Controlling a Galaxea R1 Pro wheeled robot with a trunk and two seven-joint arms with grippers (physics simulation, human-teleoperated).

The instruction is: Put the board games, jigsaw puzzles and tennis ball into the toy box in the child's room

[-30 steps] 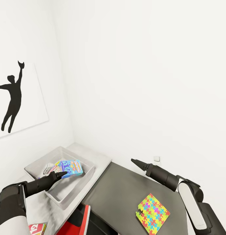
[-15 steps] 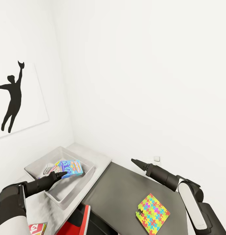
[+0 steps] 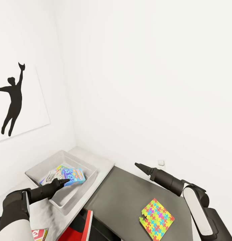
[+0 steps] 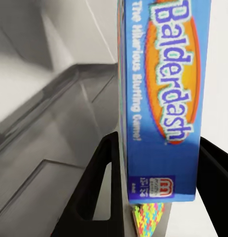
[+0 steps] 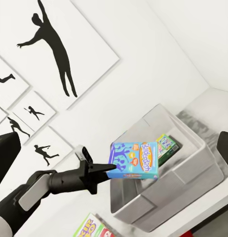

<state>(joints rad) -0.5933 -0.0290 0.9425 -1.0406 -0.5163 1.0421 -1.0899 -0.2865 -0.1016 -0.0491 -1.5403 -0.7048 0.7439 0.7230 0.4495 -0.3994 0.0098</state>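
Note:
The grey toy box (image 3: pixel 87 185) sits on the light-grey table (image 3: pixel 103 163) in the room's corner. My left gripper (image 3: pixel 65 181) is shut on a blue board game (image 3: pixel 73 176), labelled Balderdash (image 4: pixel 166 98), holding it by one end at rim height over the toy box (image 5: pixel 193 170). Another board game (image 5: pixel 166 144) with a green and yellow lid lies in the bin beside it. A jigsaw puzzle (image 3: pixel 157 215) lies flat on the dark counter (image 3: pixel 126 194). My right gripper (image 3: pixel 137 165) hovers open above that counter, away from the puzzle. A further board game (image 3: pixel 39 234) lies on the table near my left arm.
White walls close the corner behind the bin, with black silhouette pictures (image 3: pixel 12 100) on the left wall. A red chair (image 3: pixel 83 225) stands tucked below where desk and counter meet. A wall socket (image 3: pixel 160 163) sits behind the counter.
My left arm has drawn back and sunk a little, and the blue board game has come down with it, lower over the toy box. The right arm has stayed still.

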